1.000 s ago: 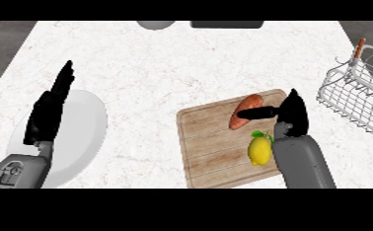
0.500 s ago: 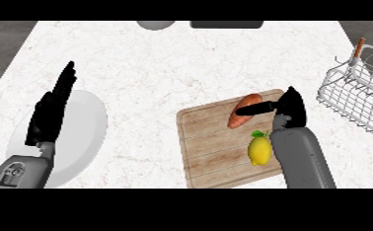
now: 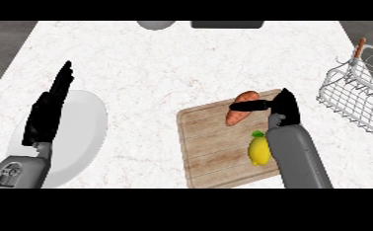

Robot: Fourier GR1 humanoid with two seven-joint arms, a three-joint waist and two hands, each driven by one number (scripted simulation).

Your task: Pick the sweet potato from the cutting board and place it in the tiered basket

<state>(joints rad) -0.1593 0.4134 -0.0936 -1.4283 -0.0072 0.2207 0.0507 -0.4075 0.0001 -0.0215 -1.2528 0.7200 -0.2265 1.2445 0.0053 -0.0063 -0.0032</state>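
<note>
The orange sweet potato [image 3: 239, 110] lies tilted at the far edge of the wooden cutting board [image 3: 215, 146]. My right hand [image 3: 283, 107] stands edge-on just right of it, fingers straight and pointing away. Its thumb [image 3: 251, 105] stretches left across the sweet potato's middle. Nothing is curled round the sweet potato, which rests on the board. The white wire tiered basket [image 3: 348, 96] stands at the right edge, apart from the hand. My left hand [image 3: 48, 110] rests open at the left, over a white plate [image 3: 80, 136].
A yellow lemon [image 3: 258, 149] lies on the board right beside my right forearm [image 3: 297, 156]. A grey bowl [image 3: 155, 24] and a dark object [image 3: 226, 24] sit at the counter's far edge. An orange-handled utensil [image 3: 358, 49] sticks up from the basket.
My right hand has shifted slightly left and away, and its thumb now reaches across the sweet potato. The sweet potato has also shifted slightly left and away, and the left hand has stayed put.
</note>
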